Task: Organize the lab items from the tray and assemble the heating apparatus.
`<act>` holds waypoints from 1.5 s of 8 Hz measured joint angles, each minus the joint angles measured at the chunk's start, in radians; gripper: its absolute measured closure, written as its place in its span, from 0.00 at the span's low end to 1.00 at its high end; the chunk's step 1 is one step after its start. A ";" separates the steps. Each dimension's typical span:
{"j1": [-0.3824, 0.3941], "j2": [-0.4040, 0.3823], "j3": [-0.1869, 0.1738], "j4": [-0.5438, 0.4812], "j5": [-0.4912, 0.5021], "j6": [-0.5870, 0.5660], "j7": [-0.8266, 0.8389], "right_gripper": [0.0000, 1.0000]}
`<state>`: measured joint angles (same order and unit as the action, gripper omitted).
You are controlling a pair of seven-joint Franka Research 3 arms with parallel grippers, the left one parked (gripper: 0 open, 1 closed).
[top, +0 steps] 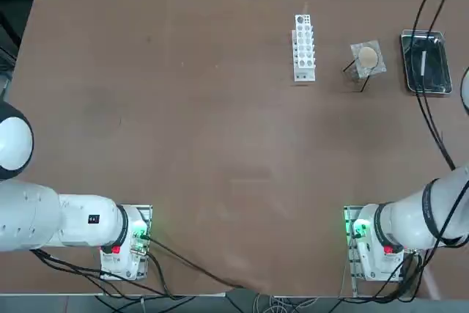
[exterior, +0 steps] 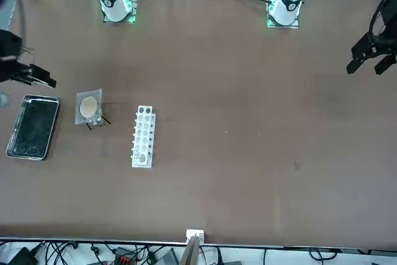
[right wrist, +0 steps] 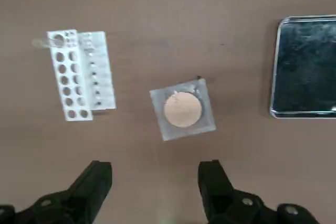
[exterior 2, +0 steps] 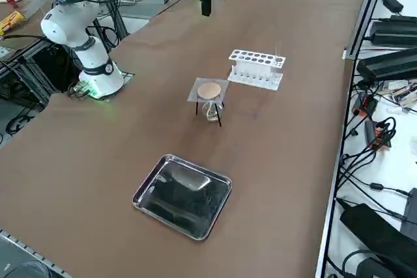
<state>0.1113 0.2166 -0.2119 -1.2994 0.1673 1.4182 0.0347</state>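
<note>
The right gripper is cut off by the wrist picture's edge, only its two spread fingers showing; in the front view it sits at the far left edge, partly out of frame. The tray is clipped on one side. Under the mesh square, the glass burner and tripod are mostly hidden from overhead.

The big brown counter holds three things in a row near one end. The shiny metal tray sits at the edge. Beside it stands the black wire tripod, then the white rack. None of them touch.
</note>
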 joint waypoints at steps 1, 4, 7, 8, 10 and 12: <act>-0.022 -0.027 0.003 -0.008 0.033 0.017 -0.008 0.00; -0.033 -0.146 0.075 -0.130 -0.092 0.071 -0.016 0.00; -0.037 -0.307 0.138 -0.356 -0.166 0.182 -0.015 0.00; -0.044 -0.361 0.138 -0.417 -0.173 0.199 -0.017 0.00; -0.046 -0.422 0.137 -0.479 -0.178 0.212 -0.059 0.00; -0.029 -0.423 0.111 -0.484 -0.178 0.222 -0.085 0.00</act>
<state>0.0820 -0.2069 -0.1014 -1.7833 -0.0105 1.6399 -0.0504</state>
